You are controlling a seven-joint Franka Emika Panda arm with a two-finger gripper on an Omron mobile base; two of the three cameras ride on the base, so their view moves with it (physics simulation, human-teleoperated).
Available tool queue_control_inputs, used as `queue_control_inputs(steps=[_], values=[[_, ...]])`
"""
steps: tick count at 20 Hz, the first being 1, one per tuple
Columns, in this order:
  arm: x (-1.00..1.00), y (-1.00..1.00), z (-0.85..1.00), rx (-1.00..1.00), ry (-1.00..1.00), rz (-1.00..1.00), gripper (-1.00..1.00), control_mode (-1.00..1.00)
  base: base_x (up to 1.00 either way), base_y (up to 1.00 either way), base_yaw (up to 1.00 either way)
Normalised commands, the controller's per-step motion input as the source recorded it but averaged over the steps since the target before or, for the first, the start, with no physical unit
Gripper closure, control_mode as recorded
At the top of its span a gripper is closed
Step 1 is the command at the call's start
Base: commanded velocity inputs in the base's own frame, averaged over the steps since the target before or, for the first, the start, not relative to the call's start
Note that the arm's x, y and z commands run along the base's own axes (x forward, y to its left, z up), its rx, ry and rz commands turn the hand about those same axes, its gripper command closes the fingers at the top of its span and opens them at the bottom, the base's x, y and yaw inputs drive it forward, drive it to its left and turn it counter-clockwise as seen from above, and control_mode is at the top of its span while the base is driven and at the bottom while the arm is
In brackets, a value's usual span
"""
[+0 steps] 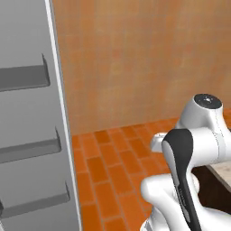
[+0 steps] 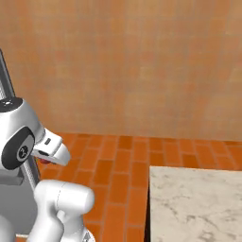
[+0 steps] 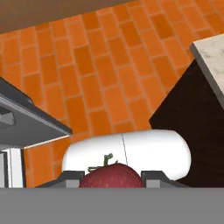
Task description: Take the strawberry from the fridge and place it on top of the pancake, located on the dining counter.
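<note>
The strawberry point(image 3: 112, 174), dark red with a small green stalk, sits between my two dark fingertips point(image 3: 72, 178) at the bottom of the hand view. My gripper point(image 3: 112, 178) is shut on it. From the right base camera the strawberry point(image 2: 44, 160) shows as a red speck under the white hand, where the gripper point(image 2: 46, 159) hangs above the floor. The fridge point(image 1: 27, 135) stands at the left, its grey door open with several door shelves. A corner of the pale marbled dining counter point(image 2: 198, 203) lies to the right, and it is also in the hand view point(image 3: 214, 61).
Orange brick floor point(image 2: 118, 165) spreads between the fridge and the counter. An orange-tan wall point(image 1: 144, 63) closes the back. The counter's dark side panel point(image 3: 188, 113) drops to the floor. My own white arm point(image 1: 189, 180) fills the lower right of the left base view.
</note>
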Motion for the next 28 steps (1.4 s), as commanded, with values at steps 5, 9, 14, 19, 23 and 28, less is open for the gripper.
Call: queue_control_inputs(steps=[5, 9, 14, 19, 23, 28], values=[[0.00, 0.00, 0.00, 0.00, 0.00, 0.00, 1.00, 1.00, 0.70, -0.16, 0.02], [0.00, 0.00, 0.00, 0.00, 0.00, 0.00, 1.00, 1.00, 0.96, -0.01, 0.07], [0.00, 0.00, 0.00, 0.00, 0.00, 0.00, 1.00, 1.00, 0.99, -0.01, 0.01], [0.00, 0.00, 0.00, 0.00, 0.00, 0.00, 1.00, 1.00, 1.00, -0.02, 0.00], [0.00, 0.00, 0.00, 0.00, 0.00, 0.00, 1.00, 1.00, 1.00, -0.06, 0.00], [0.00, 0.00, 0.00, 0.00, 0.00, 0.00, 1.00, 1.00, 1.00, -0.09, -0.01]])
